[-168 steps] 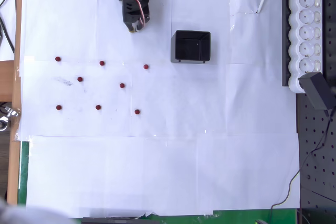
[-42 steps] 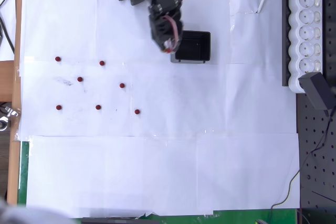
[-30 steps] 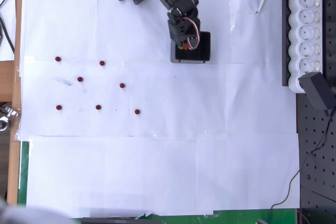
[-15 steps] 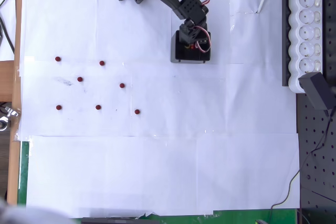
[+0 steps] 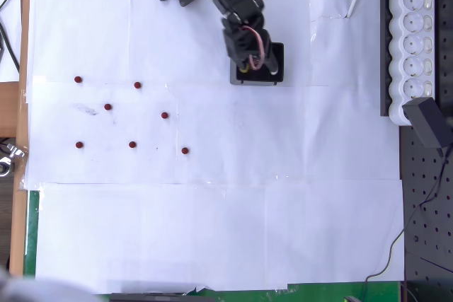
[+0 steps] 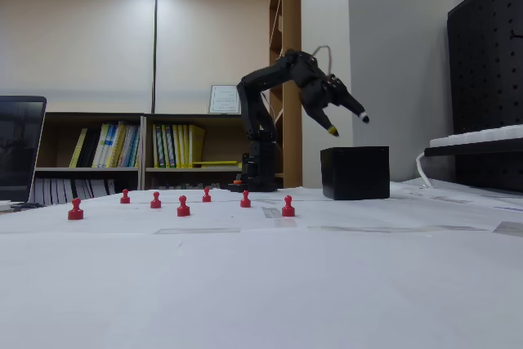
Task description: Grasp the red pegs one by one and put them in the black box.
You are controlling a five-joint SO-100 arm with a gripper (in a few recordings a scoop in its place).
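Several small red pegs stand scattered on the white paper, among them one [image 5: 164,114] in the middle and one [image 5: 185,151] nearest the front; the fixed view shows them in a loose row, e.g. [image 6: 288,206]. The black box [image 5: 274,68] [image 6: 355,173] sits to their right. My black arm reaches from the back, and its gripper [image 5: 253,67] [image 6: 349,125] hangs a little above the box, over its left part. The fingers [image 6: 333,130] are spread open with nothing between them. The box's inside is mostly hidden by the gripper.
A white power strip [image 5: 414,40] [image 6: 478,136] with a black adapter [image 5: 429,122] lies along the right edge, beside a black pegboard [image 5: 428,196]. The arm's base [image 6: 258,177] stands at the back. The table's wooden edge [image 5: 24,68] runs down the left.
The peg that lay nearest the box is gone from the paper. The gripper swung right from the back to over the box, then shifted slightly left in the last half second.
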